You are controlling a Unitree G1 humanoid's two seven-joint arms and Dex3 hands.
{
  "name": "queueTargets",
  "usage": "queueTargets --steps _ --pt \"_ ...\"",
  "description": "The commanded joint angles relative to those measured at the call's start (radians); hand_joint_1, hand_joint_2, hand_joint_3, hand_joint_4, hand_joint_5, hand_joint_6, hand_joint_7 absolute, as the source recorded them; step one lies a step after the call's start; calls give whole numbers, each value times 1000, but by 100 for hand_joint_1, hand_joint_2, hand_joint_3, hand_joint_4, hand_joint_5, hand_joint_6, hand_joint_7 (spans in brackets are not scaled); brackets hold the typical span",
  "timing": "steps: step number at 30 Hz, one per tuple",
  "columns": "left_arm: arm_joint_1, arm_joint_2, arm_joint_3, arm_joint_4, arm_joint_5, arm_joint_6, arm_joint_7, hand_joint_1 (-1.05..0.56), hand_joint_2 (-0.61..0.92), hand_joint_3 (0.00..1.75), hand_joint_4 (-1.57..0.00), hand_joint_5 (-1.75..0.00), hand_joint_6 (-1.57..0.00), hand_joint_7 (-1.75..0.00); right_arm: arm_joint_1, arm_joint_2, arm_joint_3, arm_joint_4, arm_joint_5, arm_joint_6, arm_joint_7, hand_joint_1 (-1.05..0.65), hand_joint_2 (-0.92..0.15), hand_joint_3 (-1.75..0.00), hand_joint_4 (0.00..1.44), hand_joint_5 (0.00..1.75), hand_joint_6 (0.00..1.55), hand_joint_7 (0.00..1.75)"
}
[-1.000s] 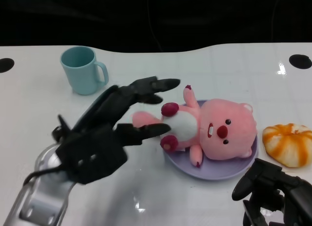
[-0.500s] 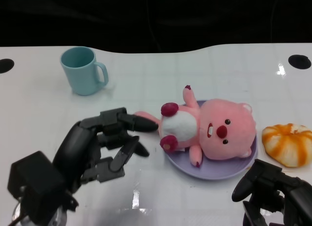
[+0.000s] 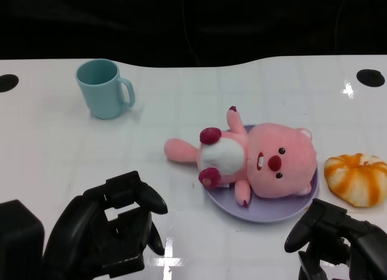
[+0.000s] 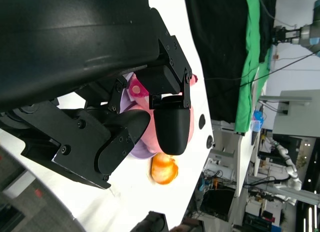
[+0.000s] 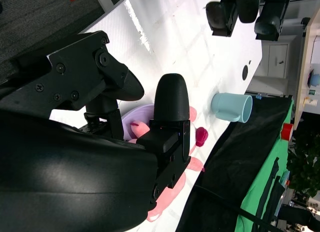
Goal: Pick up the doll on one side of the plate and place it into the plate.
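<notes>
1. The pink doll (image 3: 257,162) is lying on its back on the purple plate (image 3: 284,212). Head and most of the body sit on the plate, but its tail end pokes off the plate's left rim onto the white table (image 3: 242,92).
2. Left hand (image 3: 112,231) is down at the near edge of the table, well apart from the doll. Fingers are curled in and there's nothing in them, so it's just clenched on air.
3. Right hand (image 3: 335,240) is at the lower right, just near the plate's front rim, not touching plate or doll as far as I can see. Its fingers look curled, with nothing held. In the right wrist view the fingers (image 5: 170,99) point past the doll, with the plate behind.
4. Other stuff: a light blue mug (image 3: 103,87) stands upright at the far left, handle to the right, well away from the plate. An orange-and-white striped thing (image 3: 357,178) sits just beside the plate on the right.
</notes>
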Motion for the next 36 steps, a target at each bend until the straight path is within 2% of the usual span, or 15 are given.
queueTargets --steps 1,3,9,23,36 --pt "14 1 25 -19 -44 86 34 -8 50 134 -85 -175 -75 -157 5 -9 -13 -13 12 -3 3 -4 -65 -109 57 175 48 154" --pt "13 -6 34 6 -61 106 30 -8 47 141 -86 -175 -73 -167 7 -11 -19 -9 15 -11 5 -4 -65 -108 57 175 48 154" --pt "-5 -8 40 96 -67 82 0 -9 44 147 -89 -175 -73 -174 15 -9 -30 -15 17 -11 4 -5 -65 -108 58 175 48 154" --pt "-26 -9 25 174 -48 2 -46 -11 38 151 -91 -175 -74 -175 26 -13 -43 -13 24 -18 11 -2 -65 -107 58 175 48 154" --pt "-14 -6 -1 169 -33 -42 -65 -9 39 149 -92 -175 -74 -173 28 -18 -57 2 25 -47 22 1 -65 -108 58 175 48 154"
